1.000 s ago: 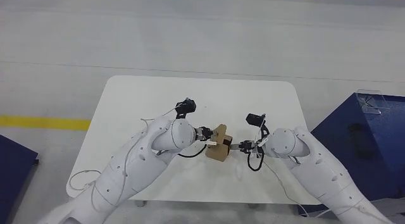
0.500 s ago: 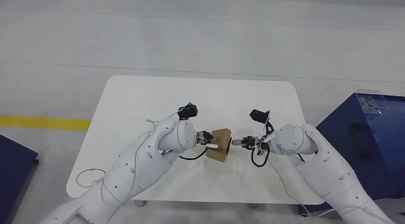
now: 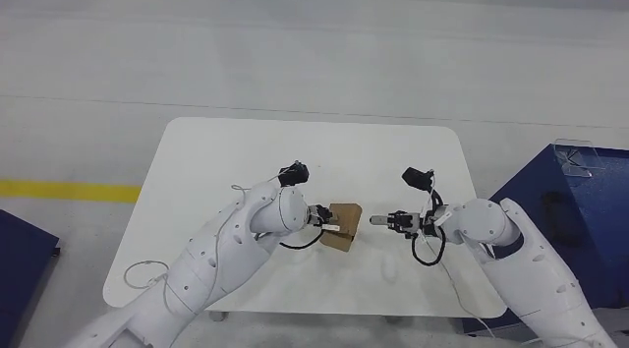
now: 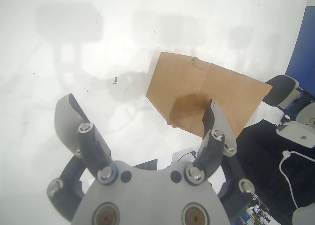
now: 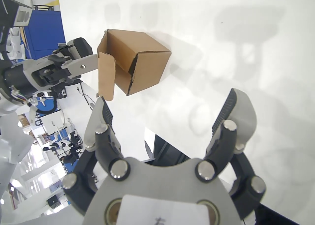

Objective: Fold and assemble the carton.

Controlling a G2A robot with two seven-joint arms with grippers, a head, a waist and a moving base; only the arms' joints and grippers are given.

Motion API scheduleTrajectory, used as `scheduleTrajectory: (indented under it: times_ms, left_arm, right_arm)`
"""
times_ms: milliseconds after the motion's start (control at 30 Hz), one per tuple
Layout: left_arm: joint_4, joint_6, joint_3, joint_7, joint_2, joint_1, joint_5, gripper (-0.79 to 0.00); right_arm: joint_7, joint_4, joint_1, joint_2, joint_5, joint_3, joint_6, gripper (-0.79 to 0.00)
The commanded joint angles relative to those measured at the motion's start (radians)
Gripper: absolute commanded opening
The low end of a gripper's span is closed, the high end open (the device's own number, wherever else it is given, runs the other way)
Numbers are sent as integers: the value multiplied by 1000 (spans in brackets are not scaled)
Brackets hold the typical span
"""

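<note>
Top overhead; wrists close (both facing carton (image 4: 206, 88)).

Carton (image 3: 342, 229) on white table (image 3: 295, 151); left tool (image 3: 325, 215) at its edge, right tool (image 3: 377, 220) nearby, apart.

The carton (image 3: 344, 232) sits on the table (image 3: 246, 151), in its near half and a little right of the middle, well clear of the far edge. The left gripper (image 3: 326, 217) is at the carton's left side, with 1 finger (image 4: 216, 125) touching the flap at the open end and the other finger held apart over bare tabletop. The right gripper (image 3: 377, 220) lies to the carton's right, level with it and apart from it, a strip of tabletop between them. The carton thus stands between the 2 grippers. Beyond the table's right edge stands a panel (image 3: 560, 201); another panel (image 3: 20, 255) stands off the near left corner.
</note>
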Motion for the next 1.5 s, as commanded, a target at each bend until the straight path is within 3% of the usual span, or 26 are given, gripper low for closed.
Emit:
scheduleTrajectory:
  times_ms: [0,767,1467]
  left_arm:
    - [2,-1,0,-4,-2,2,1,0]
    - [4,-25,-29,-22,-18,21,5,0]
    - [74,-40,-13,-47,-53,-1,3,0]
  right_arm:
    - [-20,-13,-2,-4,-21,-16,18,0]
    - [-82,26,51,-47,-86,-130,74,0]
    - [-110,71,72,-76,-100,-166,79,0]
